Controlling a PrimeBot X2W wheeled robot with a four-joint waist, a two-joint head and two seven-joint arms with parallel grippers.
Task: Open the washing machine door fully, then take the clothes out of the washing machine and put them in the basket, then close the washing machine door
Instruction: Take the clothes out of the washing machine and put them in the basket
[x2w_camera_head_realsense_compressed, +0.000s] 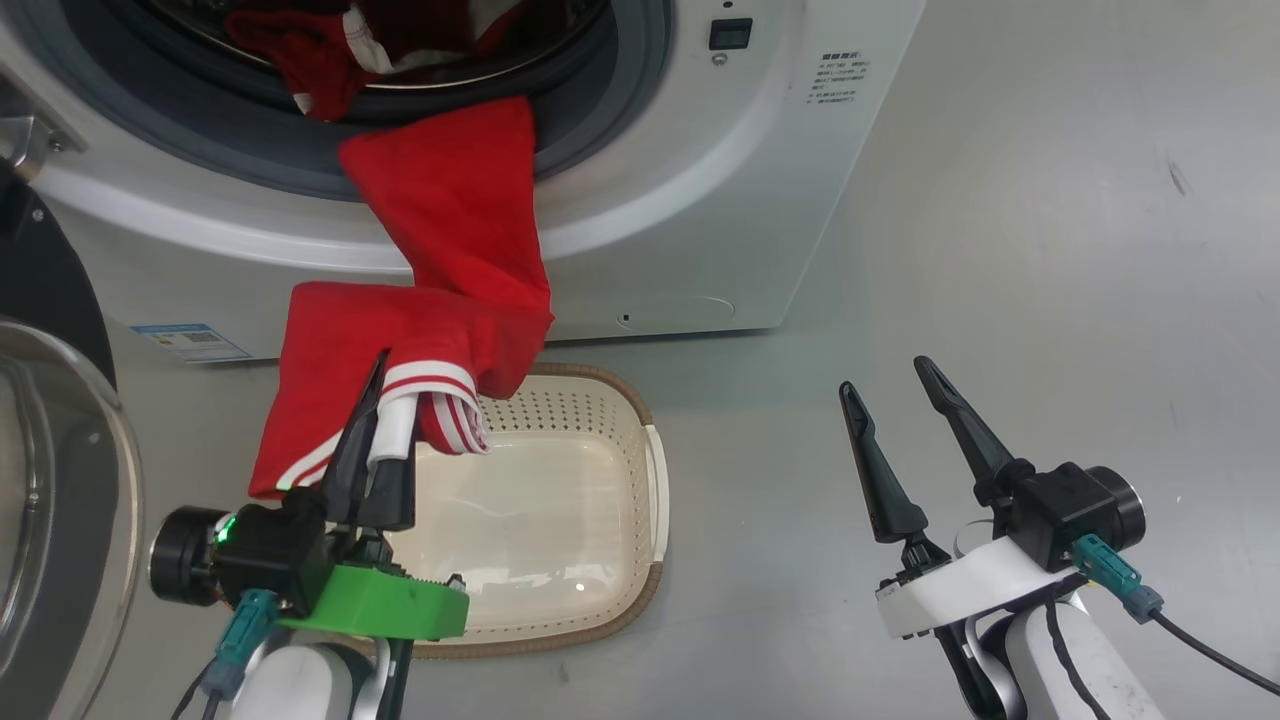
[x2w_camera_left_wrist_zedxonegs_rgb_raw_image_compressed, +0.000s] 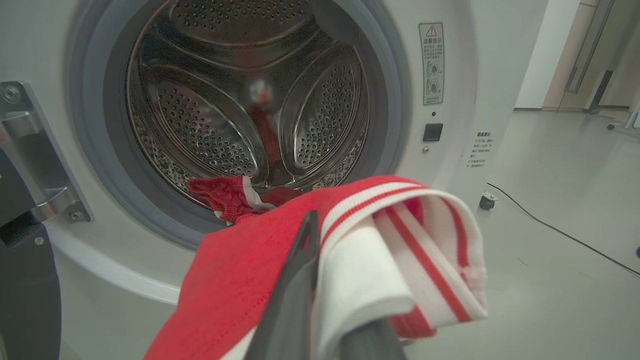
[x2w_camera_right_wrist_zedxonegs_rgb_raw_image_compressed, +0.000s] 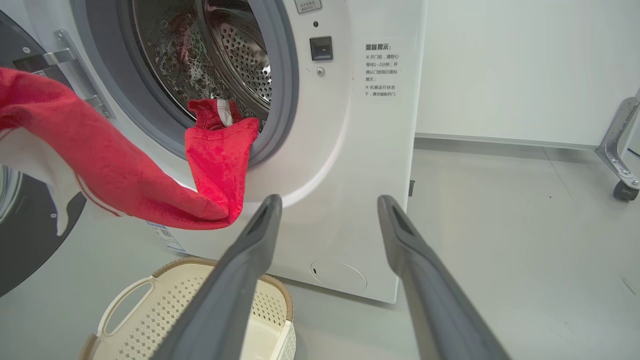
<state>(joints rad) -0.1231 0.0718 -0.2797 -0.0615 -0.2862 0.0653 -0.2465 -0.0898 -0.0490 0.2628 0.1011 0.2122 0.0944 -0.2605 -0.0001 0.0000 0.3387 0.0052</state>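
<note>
My left gripper (x2w_camera_head_realsense_compressed: 385, 405) is shut on the striped cuff of a red garment (x2w_camera_head_realsense_compressed: 450, 260) of the clothes, held above the far left part of the cream basket (x2w_camera_head_realsense_compressed: 600, 600). The garment stretches up over the grey gasket into the washing machine (x2w_camera_head_realsense_compressed: 700, 200). More red clothes (x2w_camera_head_realsense_compressed: 300, 50) lie in the drum (x2w_camera_left_wrist_zedxonegs_rgb_raw_image_compressed: 240, 100). In the left wrist view the gripper (x2w_camera_left_wrist_zedxonegs_rgb_raw_image_compressed: 320, 240) pinches the white and red cuff (x2w_camera_left_wrist_zedxonegs_rgb_raw_image_compressed: 400, 250). The washing machine door (x2w_camera_head_realsense_compressed: 50, 450) stands swung open at the far left. My right gripper (x2w_camera_head_realsense_compressed: 890, 385) hangs open over bare floor, right of the basket.
The basket (x2w_camera_right_wrist_zedxonegs_rgb_raw_image_compressed: 150, 310) sits on the grey floor right in front of the washer. A black cable (x2w_camera_left_wrist_zedxonegs_rgb_raw_image_compressed: 560, 230) runs across the floor to the right of the machine. A wheeled metal frame (x2w_camera_right_wrist_zedxonegs_rgb_raw_image_compressed: 620, 150) stands at the far right by the wall.
</note>
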